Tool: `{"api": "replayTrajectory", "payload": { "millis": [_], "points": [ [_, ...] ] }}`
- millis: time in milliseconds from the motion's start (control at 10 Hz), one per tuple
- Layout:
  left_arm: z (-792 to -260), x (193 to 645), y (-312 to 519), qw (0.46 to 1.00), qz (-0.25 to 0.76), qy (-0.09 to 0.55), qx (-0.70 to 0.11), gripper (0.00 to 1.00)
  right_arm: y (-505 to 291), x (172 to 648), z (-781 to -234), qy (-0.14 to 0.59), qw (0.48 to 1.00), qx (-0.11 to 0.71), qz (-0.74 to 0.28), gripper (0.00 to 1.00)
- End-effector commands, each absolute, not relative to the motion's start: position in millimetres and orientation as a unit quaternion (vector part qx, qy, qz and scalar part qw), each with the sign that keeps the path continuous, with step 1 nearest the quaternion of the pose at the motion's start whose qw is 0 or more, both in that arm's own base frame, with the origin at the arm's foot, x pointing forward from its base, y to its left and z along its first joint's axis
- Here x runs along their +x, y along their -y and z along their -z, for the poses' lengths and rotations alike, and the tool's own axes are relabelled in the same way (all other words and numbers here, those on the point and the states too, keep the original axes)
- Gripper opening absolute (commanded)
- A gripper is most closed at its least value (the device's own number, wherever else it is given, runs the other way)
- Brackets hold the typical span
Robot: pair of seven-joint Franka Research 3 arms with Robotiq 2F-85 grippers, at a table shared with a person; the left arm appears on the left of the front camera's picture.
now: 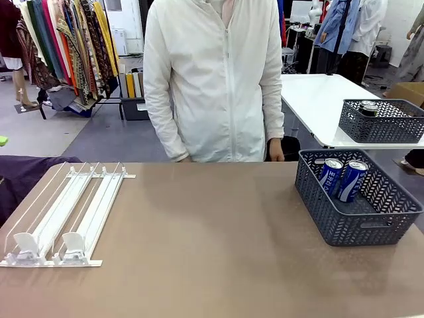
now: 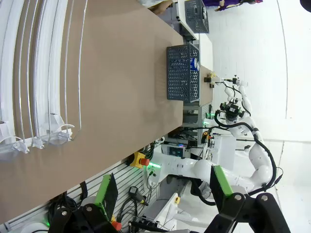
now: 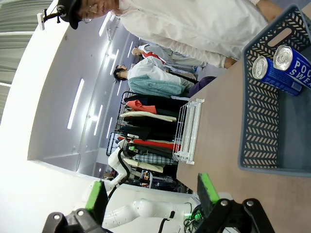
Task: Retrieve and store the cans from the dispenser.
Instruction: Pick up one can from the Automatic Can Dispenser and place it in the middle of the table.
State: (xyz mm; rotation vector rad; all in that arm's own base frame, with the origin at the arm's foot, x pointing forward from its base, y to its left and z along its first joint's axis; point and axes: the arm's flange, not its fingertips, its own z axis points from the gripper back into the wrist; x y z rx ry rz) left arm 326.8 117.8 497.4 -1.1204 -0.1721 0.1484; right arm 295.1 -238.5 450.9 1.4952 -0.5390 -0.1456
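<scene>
The cans, two blue ones, lean together inside the basket at the desk's right edge, the dispenser lies bare near the left edge, so storing looks finished; left gripper and right gripper both hang apart, holding nothing.

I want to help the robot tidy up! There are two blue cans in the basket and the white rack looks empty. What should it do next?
Probably nothing more than keeping both arms back. The dispenser has no cans left in its lanes, and the two blue cans already lean inside the grey basket. The left gripper and right gripper are open, holding nothing.
</scene>
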Motion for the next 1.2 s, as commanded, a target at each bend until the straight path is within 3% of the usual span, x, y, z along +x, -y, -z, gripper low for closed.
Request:
{"api": "replayTrajectory", "payload": {
  "millis": [0, 1100],
  "points": [
    [-500.2, 326.3, -117.8, 0.841, -0.068, 0.082, -0.531, 1.00, 238.6, 292.9, -453.7, 0.240, 0.702, 0.668, 0.058, 1.00],
    [-500.2, 326.3, -117.8, 0.841, -0.068, 0.082, -0.531, 1.00, 238.6, 292.9, -453.7, 0.240, 0.702, 0.668, 0.058, 1.00]
  ]
}}
